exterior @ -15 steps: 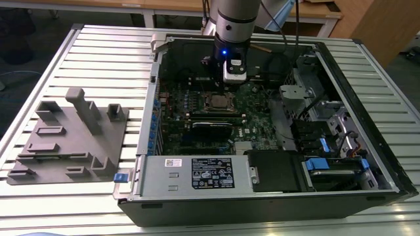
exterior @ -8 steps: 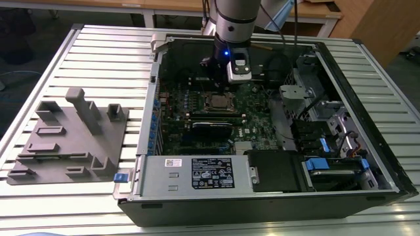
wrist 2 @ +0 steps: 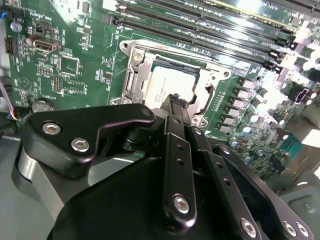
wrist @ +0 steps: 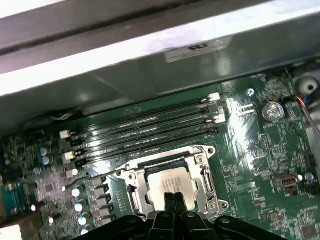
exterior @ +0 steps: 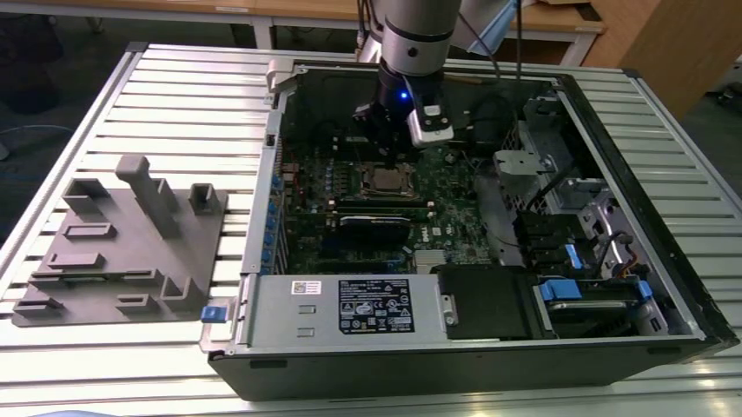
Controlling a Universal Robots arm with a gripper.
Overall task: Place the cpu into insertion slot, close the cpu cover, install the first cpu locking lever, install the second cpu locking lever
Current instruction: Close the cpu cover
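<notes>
Now gripper (wrist: 175, 199) is closed on nothing, tips just above cpu (wrist: 170, 181); cover (wrist: 206, 174) frames cpu. Chip prob. light, stiff, fragile: hold by edges.

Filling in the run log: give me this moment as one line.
cpu: seated | cpu cover: down around it | tool: shut, at cover edge, contact unclear

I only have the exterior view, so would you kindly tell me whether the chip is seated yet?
Observer: Yes; in both wrist views the chip lies flat, silver top up.
Operator: What surrounds it?
Observer: The metal frame looks flat around it.
Operator: And what hangs over it?
Observer: The gripper, shut, its tips over one edge of the chip; whether they touch I cannot tell.
</notes>
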